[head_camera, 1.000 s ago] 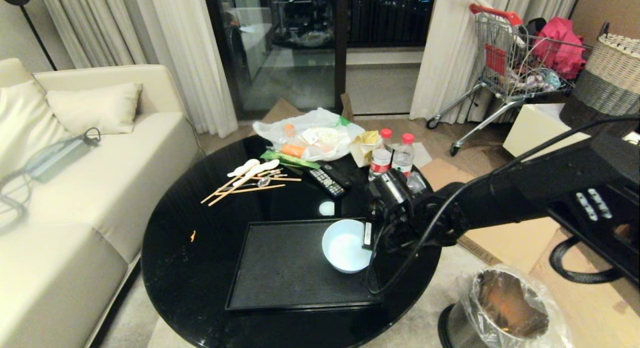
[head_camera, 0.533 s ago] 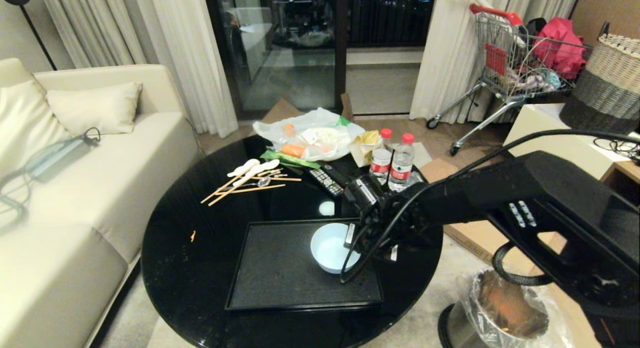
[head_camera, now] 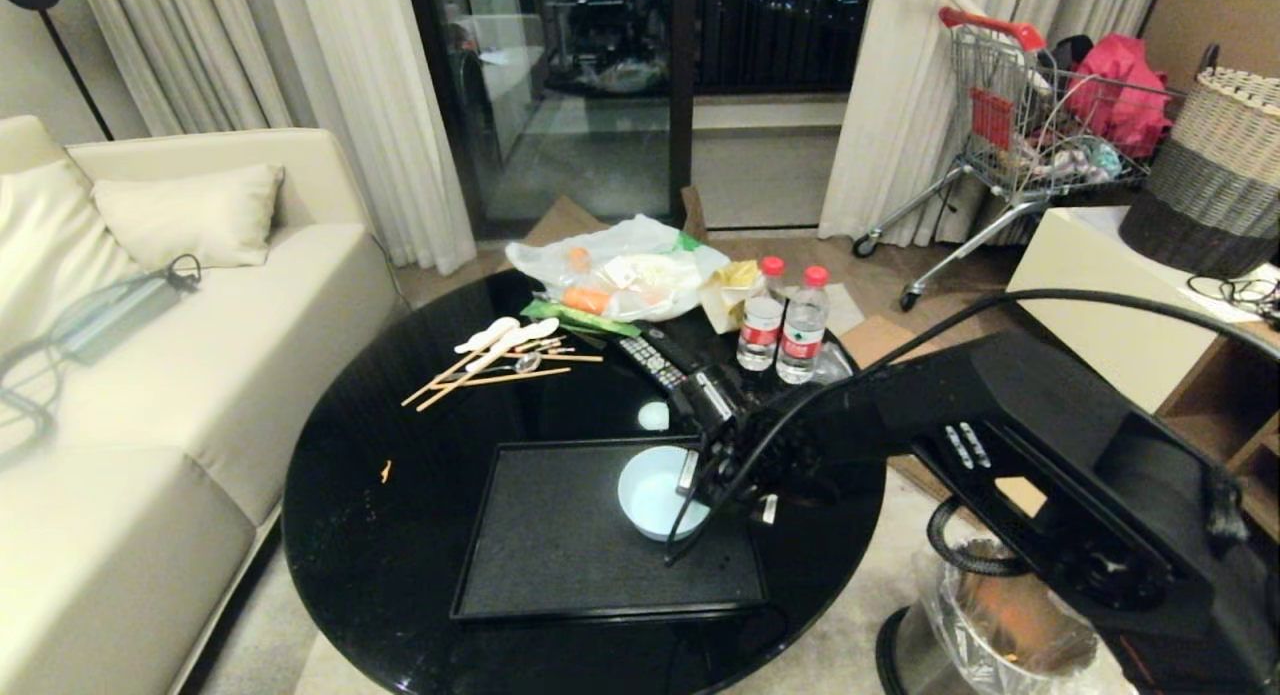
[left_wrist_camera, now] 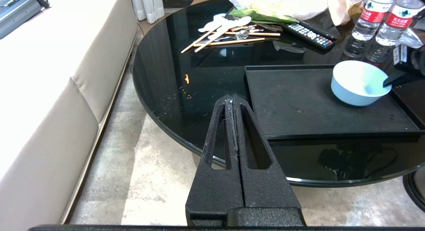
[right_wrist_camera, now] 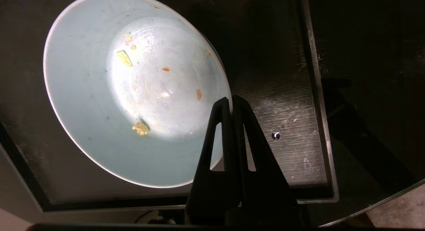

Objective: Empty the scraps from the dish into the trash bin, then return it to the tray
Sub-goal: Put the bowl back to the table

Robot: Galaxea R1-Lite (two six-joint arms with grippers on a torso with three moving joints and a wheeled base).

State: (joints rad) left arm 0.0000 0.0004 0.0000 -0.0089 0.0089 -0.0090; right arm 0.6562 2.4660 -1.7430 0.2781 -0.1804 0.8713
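Looking down from the head view, the dish sits on the tray, toward its far right part, with the right pincer clamped on the dish's right rim; the black arm reaches in from the right. The tray lies on the round black surface, and the trash bin stands on the floor off the surface's near right edge (well apart from the dish).

In the left wrist view, the left pincer hangs with its jaws pressed together, holding nothing, just off the surface's near edge and well apart from the dish across the tray.

In the right wrist view, the right pincer pinches the dish's rim, one finger inside and one outside. A few small scraps cling inside the dish, which rests on the tray.
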